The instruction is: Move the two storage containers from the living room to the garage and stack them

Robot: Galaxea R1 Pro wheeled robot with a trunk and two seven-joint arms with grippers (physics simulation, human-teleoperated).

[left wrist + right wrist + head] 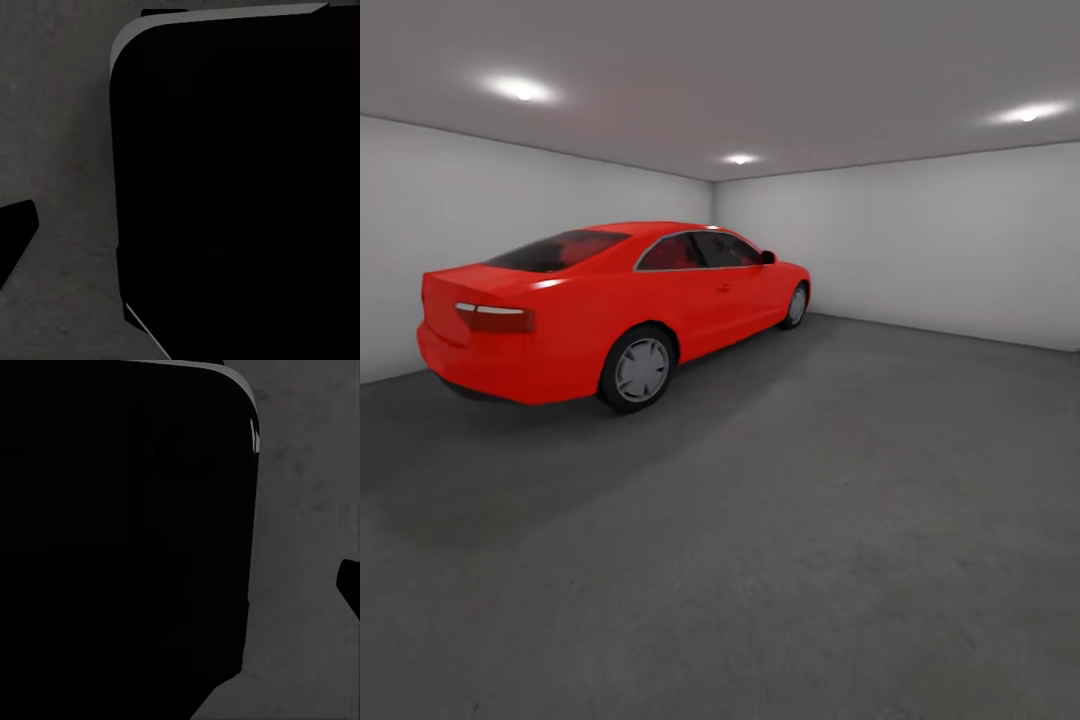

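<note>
Red car (610,310) on grey concrete floor (810,540); wrist views mostly black.

The car (610,310) stands on the floor (810,520) at the left side of the garage, close beside the left wall (510,220). Its back end is nearest and its front points toward the far wall (920,240). Open floor lies in front of the car and to its right.

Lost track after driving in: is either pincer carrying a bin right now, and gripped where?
Cannot tell. No orange bin appears in any view. The head view shows the red car on the grey floor; both wrist views show a black shape over concrete.
</note>
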